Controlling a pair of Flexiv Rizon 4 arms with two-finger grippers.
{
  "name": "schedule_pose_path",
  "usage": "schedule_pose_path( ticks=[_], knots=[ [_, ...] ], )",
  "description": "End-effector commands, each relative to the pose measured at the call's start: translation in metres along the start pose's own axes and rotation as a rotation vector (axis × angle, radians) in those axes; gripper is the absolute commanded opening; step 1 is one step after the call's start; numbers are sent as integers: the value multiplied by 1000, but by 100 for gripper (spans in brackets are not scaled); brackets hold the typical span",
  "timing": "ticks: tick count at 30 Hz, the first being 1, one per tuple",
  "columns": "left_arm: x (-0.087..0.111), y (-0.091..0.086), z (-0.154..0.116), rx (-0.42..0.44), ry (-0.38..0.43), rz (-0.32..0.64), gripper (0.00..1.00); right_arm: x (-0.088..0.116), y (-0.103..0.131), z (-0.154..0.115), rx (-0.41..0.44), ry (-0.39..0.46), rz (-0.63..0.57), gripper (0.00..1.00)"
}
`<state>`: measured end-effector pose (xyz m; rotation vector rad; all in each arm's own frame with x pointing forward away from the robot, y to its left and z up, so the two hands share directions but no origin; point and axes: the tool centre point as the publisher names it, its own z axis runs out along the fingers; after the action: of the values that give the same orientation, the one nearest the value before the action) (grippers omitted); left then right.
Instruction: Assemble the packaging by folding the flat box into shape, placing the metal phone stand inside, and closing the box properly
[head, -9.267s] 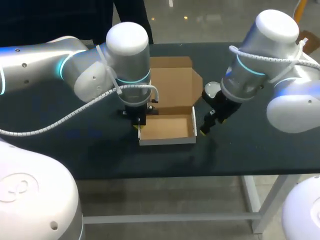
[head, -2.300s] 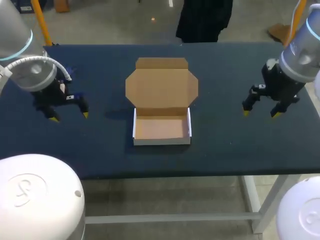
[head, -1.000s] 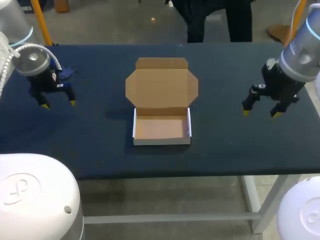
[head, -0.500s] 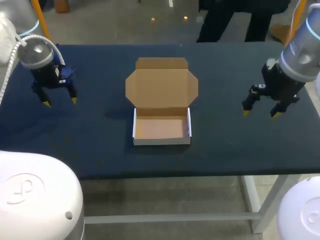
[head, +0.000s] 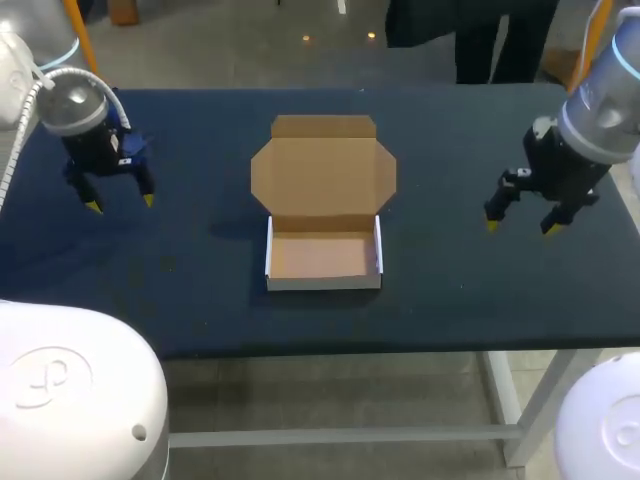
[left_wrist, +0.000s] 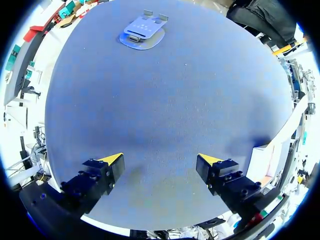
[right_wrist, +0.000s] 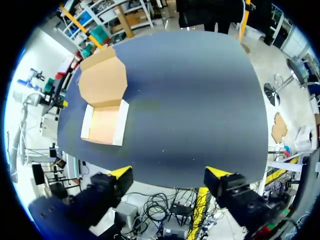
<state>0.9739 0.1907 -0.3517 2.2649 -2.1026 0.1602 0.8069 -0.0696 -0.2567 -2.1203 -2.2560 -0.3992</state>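
The left gripper (head: 120, 203) hangs over the left end of the table (head: 200, 300), fingers spread wide, holding nothing. The metal phone stand (left_wrist: 142, 34) lies ahead of it. The cardboard box (head: 323, 255) sits mid-table, lid open. The right gripper (head: 519, 226) hovers at the right, spread wide and empty.

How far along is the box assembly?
Done: the box is folded into shape, its lid open behind it. In hand: nothing. The left gripper is open, with the phone stand lying on the table ahead of it. The right gripper is open and empty, off to the box's side. Left: put the stand in the box and close the lid.
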Motion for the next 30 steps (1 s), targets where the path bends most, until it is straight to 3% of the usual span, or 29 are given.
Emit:
schedule_pose_path(
  ticks=[1,19,30],
  knots=[
    [0,0,0,-2,-3,0,100,0,0,-2,5,-1,-1,100],
    [-39,-32,21,64,-51,66,100,0,0,-2,5,-1,-1,100],
    [-52,-54,33,74,-59,105,100,0,0,-2,5,-1,-1,100]
  ],
)
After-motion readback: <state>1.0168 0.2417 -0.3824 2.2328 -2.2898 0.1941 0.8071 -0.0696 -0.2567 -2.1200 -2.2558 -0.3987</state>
